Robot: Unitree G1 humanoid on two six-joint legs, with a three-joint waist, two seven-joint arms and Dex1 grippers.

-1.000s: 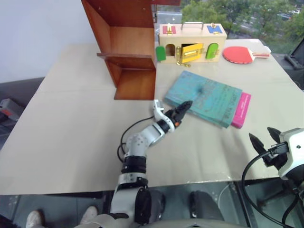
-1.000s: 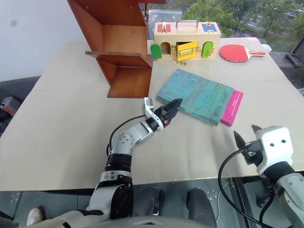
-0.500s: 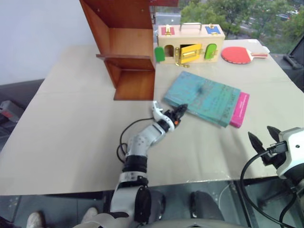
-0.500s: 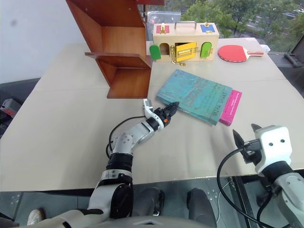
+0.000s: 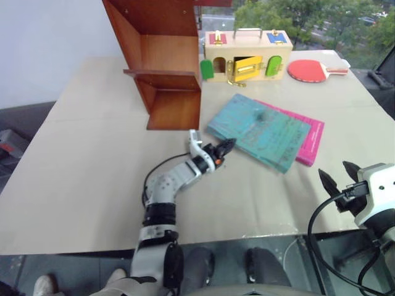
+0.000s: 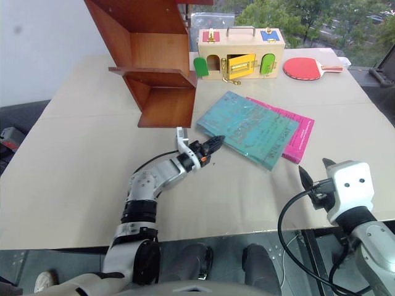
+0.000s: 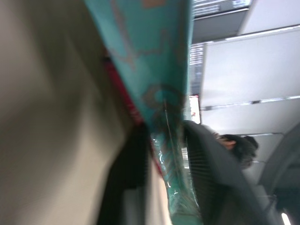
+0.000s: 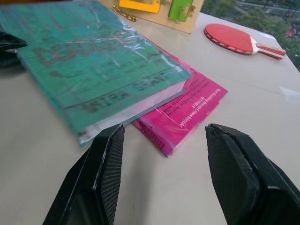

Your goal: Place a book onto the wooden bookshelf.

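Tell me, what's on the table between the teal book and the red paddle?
The pink book's edge, then bare table. In the left eye view, part of the pink book shows between the teal book and the red paddle.

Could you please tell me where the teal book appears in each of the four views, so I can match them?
Left eye view: the teal book lies right of centre on the table.
Right eye view: centre-right, atop the pink book.
Left wrist view: its edge runs between the fingers.
Right wrist view: upper left.
Shared landmark: the pink book beneath it.

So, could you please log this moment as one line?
left gripper: shut on teal book corner | right gripper: open, idle | wooden bookshelf: no book
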